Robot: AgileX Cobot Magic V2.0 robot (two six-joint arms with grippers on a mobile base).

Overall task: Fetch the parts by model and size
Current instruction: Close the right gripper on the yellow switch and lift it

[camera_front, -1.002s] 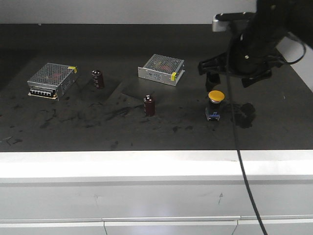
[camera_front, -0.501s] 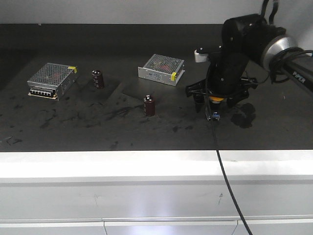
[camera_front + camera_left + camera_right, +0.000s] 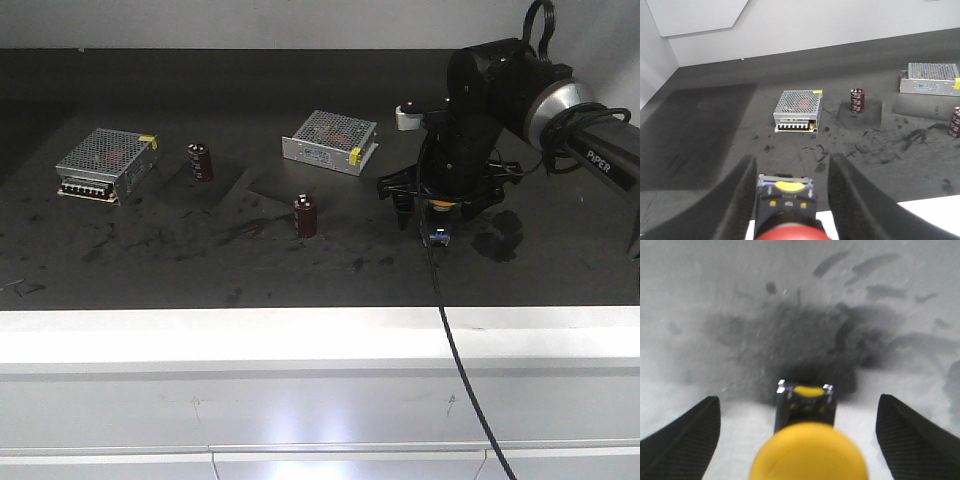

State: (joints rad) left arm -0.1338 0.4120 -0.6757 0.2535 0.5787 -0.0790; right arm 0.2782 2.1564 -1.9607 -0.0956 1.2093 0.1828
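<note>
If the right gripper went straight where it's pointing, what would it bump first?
Most likely the yellow-capped black push-button switch, centred between the fingers of the open right gripper, before the dark tabletop.

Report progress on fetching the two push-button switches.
Done: the red-capped switch sits gripped in the left gripper. In hand: the right gripper is open, straddling the yellow-capped switch. Left: closing on it and lifting; it stands on the table.

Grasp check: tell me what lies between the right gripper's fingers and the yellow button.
Nothing: right wrist view shows only bare table between the yellow button and either finger of the right gripper.
</note>
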